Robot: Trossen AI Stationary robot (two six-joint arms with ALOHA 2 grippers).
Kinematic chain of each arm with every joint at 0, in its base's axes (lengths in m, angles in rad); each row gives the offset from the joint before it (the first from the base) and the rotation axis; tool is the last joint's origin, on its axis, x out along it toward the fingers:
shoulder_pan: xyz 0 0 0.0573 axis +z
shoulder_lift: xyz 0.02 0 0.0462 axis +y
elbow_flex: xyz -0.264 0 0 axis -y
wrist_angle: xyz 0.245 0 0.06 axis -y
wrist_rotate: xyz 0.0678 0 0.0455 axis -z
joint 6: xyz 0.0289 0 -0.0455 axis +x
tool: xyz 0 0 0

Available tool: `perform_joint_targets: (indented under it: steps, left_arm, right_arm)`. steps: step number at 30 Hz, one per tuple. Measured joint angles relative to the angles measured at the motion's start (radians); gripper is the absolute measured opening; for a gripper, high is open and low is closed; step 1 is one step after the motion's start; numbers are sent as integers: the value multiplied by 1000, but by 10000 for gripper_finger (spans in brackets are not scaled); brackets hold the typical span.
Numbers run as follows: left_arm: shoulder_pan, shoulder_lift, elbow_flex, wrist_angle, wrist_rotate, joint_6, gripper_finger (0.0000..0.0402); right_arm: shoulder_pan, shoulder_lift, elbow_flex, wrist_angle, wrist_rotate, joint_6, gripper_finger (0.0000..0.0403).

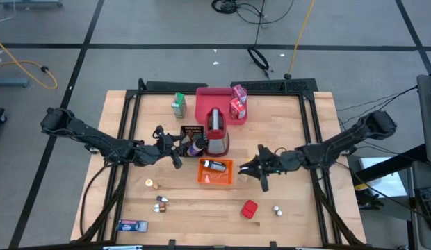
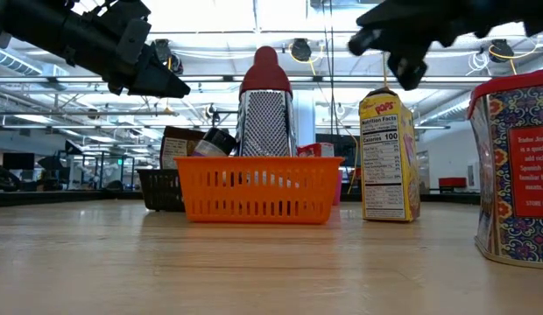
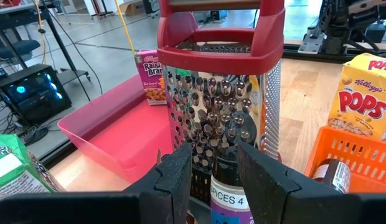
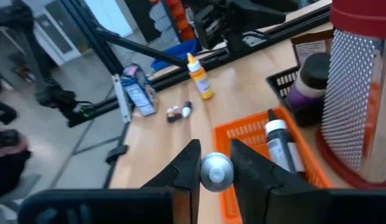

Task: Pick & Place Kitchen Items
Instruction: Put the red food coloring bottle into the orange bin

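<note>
Notably, "POPS" carton (image 2: pixel 390 156), "Raisin Bran" carton (image 3: pixel 152 77).

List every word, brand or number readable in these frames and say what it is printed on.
"POPS", "Nutrition Facts", "Calories 100": yellow cereal carton.
"Kellogg's POPS": same carton, left wrist view.
"Kellogg's Raisin Bran": purple carton in the pink tray.
"SPICES 4": jar label beyond the left gripper.
"Spanish", "familiar" among partly cut lines: red patterned tin.
Green carton: print unreadable.

Overhead looks down; low level; wrists close; all share grater (image 1: pixel 217 132).
</note>
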Motion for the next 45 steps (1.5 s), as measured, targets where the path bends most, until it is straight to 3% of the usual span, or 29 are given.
perform_joint_targets:
  steps: [4,12,16,28,45]
  left_arm:
    - [0,0,0,0,0,0,132]
    - [2,0,0,-1,0,3,131]
    - [3,0,0,-4,0,4,131]
    - [6,0,0,-20,0,1,131]
    - [8,0,0,-20,0,-3,131]
  right_arm:
    - [-30,86,63,-29,-3,-26,57]
    - [-76,274,192,-59,-114,-73,57]
    - [-77,340,275,-156,-131,-138,57]
    - [-85,452,391,-275,-132,-195,57]
    - [-110,501,393,-299,-131,-207,71]
